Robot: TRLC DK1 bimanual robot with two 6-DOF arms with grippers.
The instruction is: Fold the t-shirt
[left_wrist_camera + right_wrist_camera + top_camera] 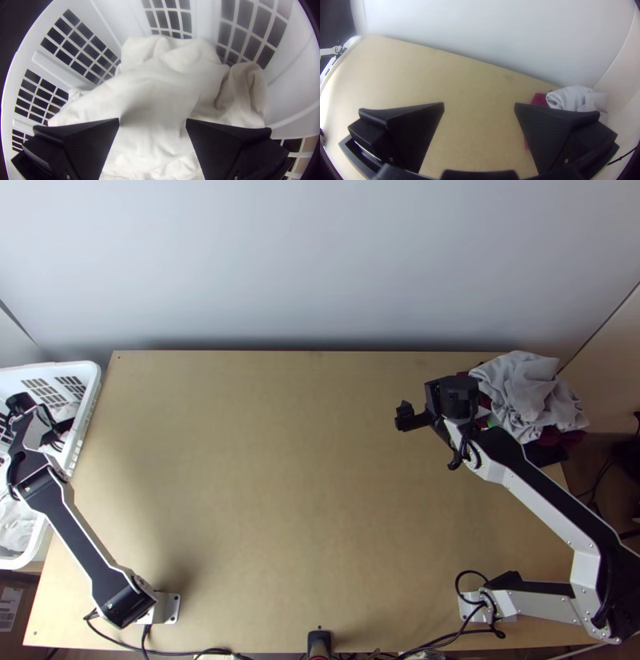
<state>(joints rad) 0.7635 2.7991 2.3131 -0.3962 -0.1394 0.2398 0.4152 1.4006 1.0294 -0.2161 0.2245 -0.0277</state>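
At the bench's (pixel 280 500) left end, inside the white basket (pixel 293 70), lies the white cloth (pixel 160 90) that I take for the t-shirt, bunched in a loose heap with soft ridges. It looks light and limp, probably thin knit, so nothing should break; the likelier trouble is slipping, or a second piece coming up with it. I would pinch deep on the raised fold in the middle, taking a good gather rather than a single layer, and lift slowly.

The left claw (pixel 152 120) is spread wide over the heap with nothing clamped; whether its tips touch the fabric I cannot tell. The right claw (pixel 479 104) is apart too and empty, above the bench near a pile of grey cloth (pixel 524 392) and dark red cloth (pixel 540 100).

Collar, sleeves and hem are lost in the creases, and how many garments the heap holds is unclear. The top view cuts the basket off at its edge, the left arm covering part of it. One finger of the right claw hides some of the pile.
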